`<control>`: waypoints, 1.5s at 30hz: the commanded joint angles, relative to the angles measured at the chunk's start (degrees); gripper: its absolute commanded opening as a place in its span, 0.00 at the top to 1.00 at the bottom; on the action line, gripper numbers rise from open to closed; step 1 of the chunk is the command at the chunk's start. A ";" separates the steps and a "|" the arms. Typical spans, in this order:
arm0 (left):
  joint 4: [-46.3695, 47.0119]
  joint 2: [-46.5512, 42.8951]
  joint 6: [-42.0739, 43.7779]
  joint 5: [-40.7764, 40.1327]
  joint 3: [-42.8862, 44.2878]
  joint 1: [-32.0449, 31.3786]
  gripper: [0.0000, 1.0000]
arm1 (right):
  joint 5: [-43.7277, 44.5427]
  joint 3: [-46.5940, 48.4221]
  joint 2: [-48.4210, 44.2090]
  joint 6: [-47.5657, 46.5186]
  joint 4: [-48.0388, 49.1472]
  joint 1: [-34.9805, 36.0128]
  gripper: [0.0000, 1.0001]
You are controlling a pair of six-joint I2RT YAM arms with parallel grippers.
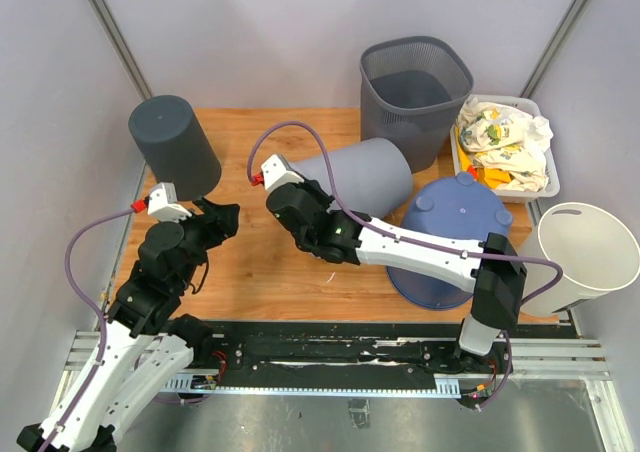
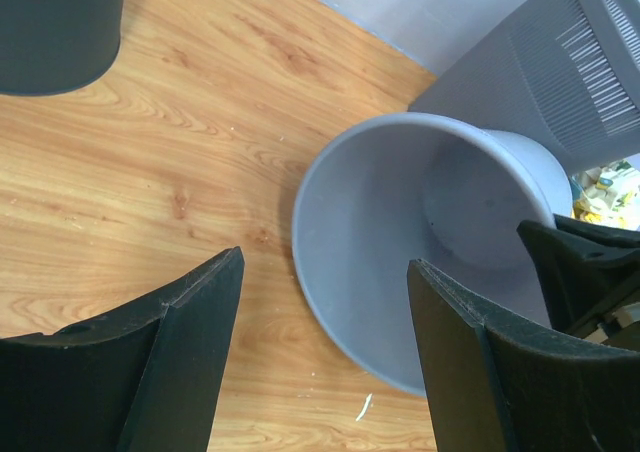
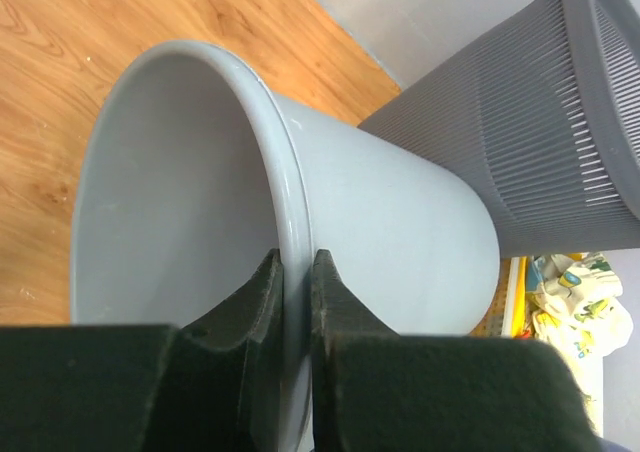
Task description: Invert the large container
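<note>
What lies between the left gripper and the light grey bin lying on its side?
Only bare tabletop separates left gripper from bin, per left wrist view.

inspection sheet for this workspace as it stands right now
surface: wooden table, one small white scrap
job's things: light grey bin lying on its side
clutter: dark grey bin upside down; mesh basket upright; blue tub upside down; white bin; tray of crumpled items
grippers: right gripper shut on the light grey bin's rim; left gripper open, apart from it
cables: left purple cable; right purple cable
surroundings: grey walls; metal rail
</note>
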 commanded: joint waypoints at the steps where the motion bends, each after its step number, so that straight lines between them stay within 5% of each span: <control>1: -0.34 -0.38 -0.36 -0.59 -0.50 -0.04 0.29 | -5.18 -2.82 -2.14 7.35 2.88 -0.87 0.92; 15: -0.59 -0.53 -0.41 -0.59 -0.55 -0.04 0.29 | -18.62 -12.89 -8.93 15.18 9.36 -3.69 0.56; 28: -0.31 0.10 -0.50 -0.26 -0.27 -0.04 0.29 | -44.08 -28.82 -21.15 24.98 23.70 -12.30 0.55; 45: -1.94 -1.25 -0.67 0.46 1.15 -0.04 0.29 | -43.88 -29.70 -20.03 22.20 31.36 -12.40 0.54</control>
